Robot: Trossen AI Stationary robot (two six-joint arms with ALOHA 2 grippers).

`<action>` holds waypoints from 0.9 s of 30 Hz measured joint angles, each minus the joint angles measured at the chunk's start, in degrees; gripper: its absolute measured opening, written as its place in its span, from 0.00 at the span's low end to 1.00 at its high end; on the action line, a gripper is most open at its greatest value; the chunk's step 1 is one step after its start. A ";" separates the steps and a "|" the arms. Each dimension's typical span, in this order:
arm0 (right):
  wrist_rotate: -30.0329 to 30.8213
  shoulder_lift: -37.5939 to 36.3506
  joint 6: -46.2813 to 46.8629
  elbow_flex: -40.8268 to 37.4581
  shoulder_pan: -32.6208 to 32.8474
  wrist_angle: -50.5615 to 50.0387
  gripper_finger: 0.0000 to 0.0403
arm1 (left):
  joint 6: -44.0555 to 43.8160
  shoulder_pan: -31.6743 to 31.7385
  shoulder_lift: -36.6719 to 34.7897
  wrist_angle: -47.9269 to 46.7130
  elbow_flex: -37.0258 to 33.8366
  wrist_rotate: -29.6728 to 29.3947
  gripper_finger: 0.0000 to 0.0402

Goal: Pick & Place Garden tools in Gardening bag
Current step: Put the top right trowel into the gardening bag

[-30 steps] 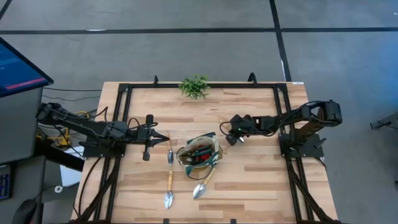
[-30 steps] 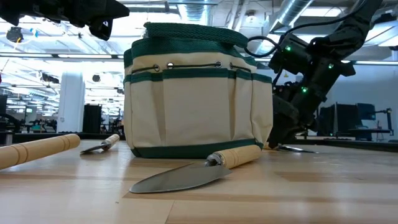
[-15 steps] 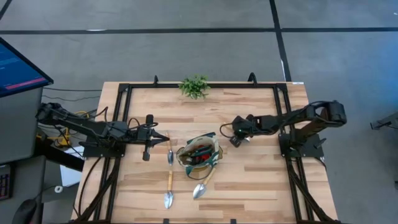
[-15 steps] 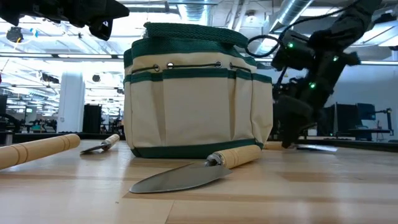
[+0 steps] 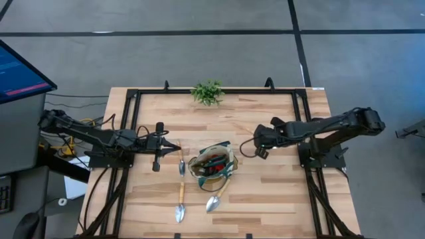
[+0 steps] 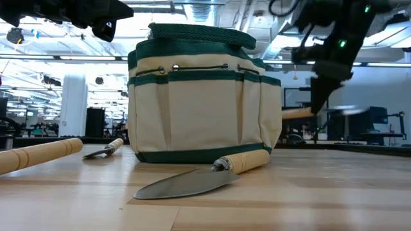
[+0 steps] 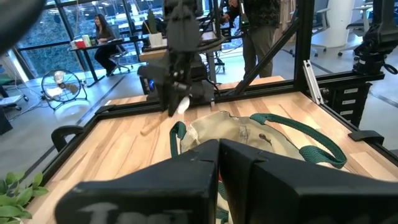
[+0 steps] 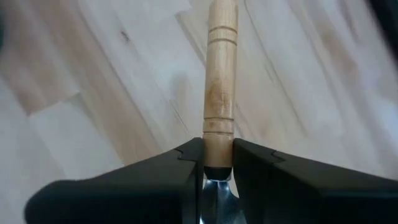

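Three trowels lie on the worktop (image 5: 279, 186) in the high view: one short trowel (image 5: 181, 163) just left of the gardening bag (image 5: 213, 164), one long trowel (image 5: 180, 202) below it, and a third trowel (image 5: 216, 197) angled out from the bag's lower edge. A fourth trowel (image 8: 221, 93) is clamped at its wooden handle in the right gripper (image 8: 217, 163), which sits right of centre in the high view, clear of the bag. One bag stands at centre, with red and dark tools showing in its mouth. The left gripper (image 5: 174, 147), fingers together, waits left of the bag. One leafy plant (image 5: 207, 92) stands at the top edge. The worktop is pale wood planks framed by black rails; around it, grey floor and a monitor (image 5: 20, 69) at upper left.
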 joint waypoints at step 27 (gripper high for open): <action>8.53 22.98 -0.46 34.04 20.67 -31.38 0.12 | -0.39 0.00 0.00 -0.66 0.00 0.07 0.01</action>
